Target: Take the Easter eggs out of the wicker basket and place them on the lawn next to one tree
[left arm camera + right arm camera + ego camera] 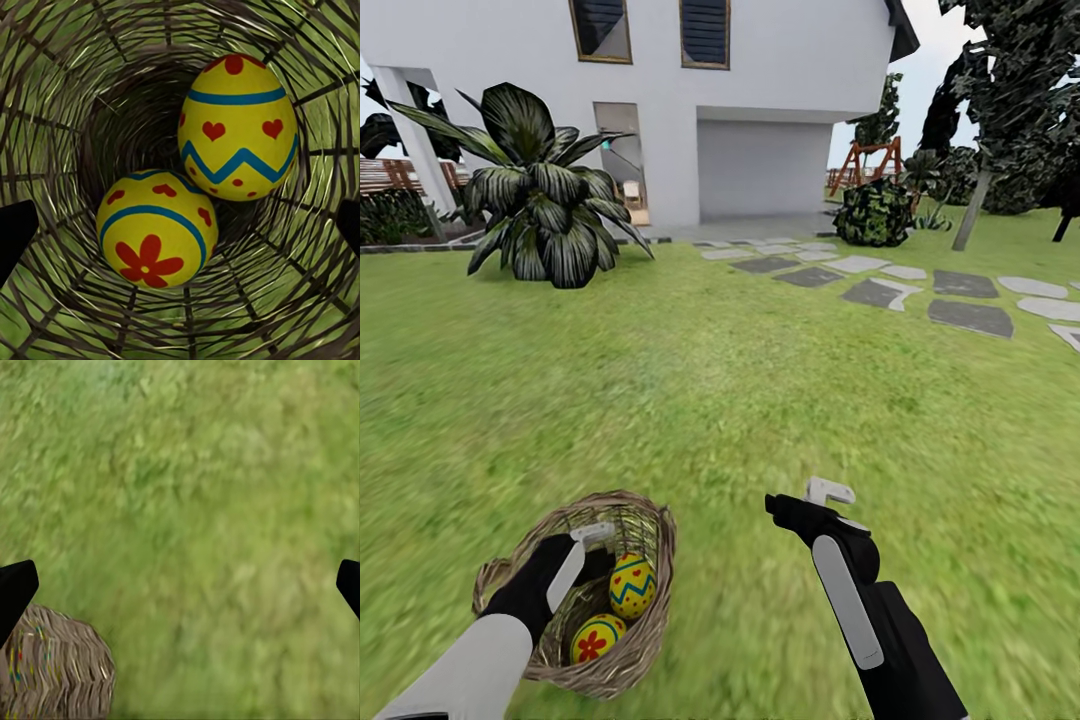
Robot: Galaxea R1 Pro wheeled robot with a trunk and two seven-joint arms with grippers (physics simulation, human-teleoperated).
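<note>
Left pincer (598, 540): mine, lowered into the wicker basket (650, 640), fingers spread wide, grasping nothing; dark fingertips (16, 236) flank the eggs in the left wrist view.
Right pincer (815, 497): released and empty, hovering over the lawn (760, 380) just beside the basket.
Eggs: two visible, touching — the zigzag egg (238, 127) propped against the basket wall, the flower egg (157, 238) lying low on the bottom. I cannot see a third.
Handling: probably light, hard-shelled and smooth, likely to slip or roll; I would close across an egg's widest girth, gently.
Risk: stiff open wicker may snag my fingers.
Tree (985, 120): a grey-trunked candidate stands well apart, past the stepping stones (970, 316).
</note>
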